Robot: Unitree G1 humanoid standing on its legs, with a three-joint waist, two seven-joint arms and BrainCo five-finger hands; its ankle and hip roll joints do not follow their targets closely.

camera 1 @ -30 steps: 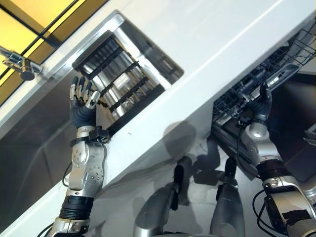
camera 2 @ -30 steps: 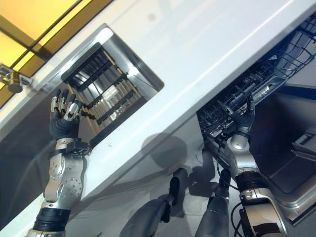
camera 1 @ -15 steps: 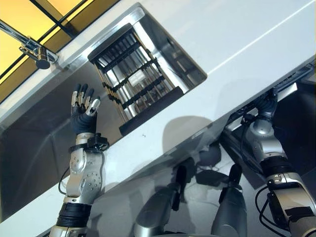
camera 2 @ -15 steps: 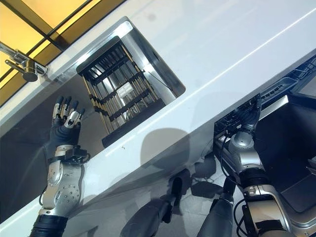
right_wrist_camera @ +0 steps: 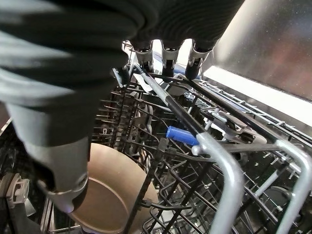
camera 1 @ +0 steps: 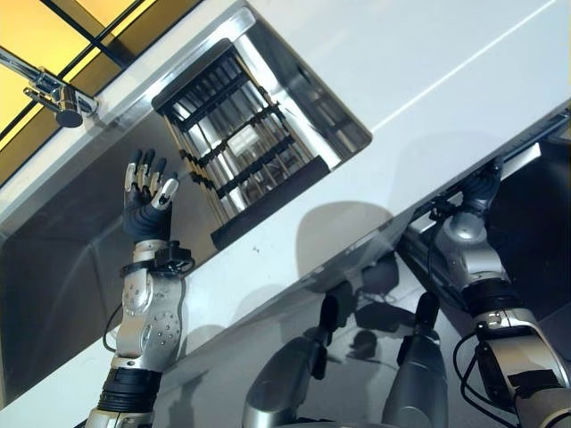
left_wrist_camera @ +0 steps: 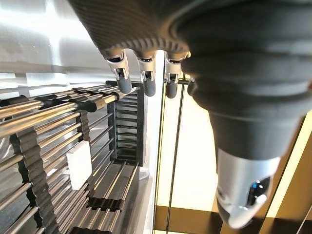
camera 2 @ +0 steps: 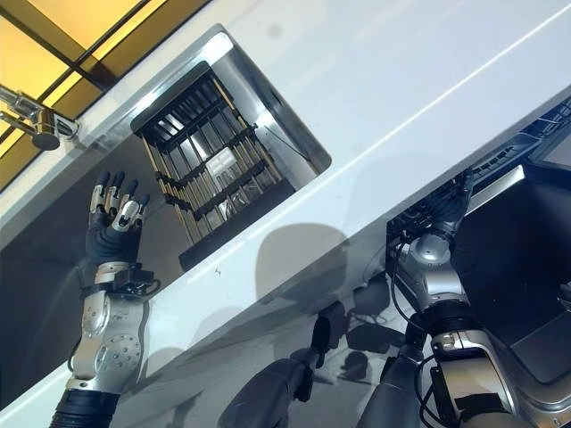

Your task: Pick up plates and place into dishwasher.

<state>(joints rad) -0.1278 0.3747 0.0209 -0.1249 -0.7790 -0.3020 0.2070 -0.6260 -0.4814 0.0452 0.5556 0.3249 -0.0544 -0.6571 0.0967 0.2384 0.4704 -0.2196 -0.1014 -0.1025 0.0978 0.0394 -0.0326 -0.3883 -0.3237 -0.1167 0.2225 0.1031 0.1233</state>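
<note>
A tan plate (right_wrist_camera: 114, 195) stands low in the black wire dishwasher rack (right_wrist_camera: 219, 161). My right hand (camera 1: 482, 185) reaches under the counter edge to that rack, fingers (right_wrist_camera: 169, 56) straight against its top rail, thumb apart, holding nothing. My left hand (camera 1: 143, 209) is raised open over the steel sink (camera 1: 62, 259), just beside the slatted drying rack (camera 1: 236, 147). Its fingers (left_wrist_camera: 146, 80) are spread and empty near the rack's bars. No plates show on the drying rack.
A white counter (camera 1: 401, 62) runs between the sink and the dishwasher. A faucet (camera 1: 53, 94) juts out behind the sink. The open dishwasher door (camera 2: 526, 267) lies below my right arm. A small white tag (left_wrist_camera: 80, 163) sits on the drying rack's bars.
The camera has shifted, so less of the dishwasher rack shows past the counter edge. My left hand has eased slightly away from the drying rack. My right hand stays at the dishwasher rack.
</note>
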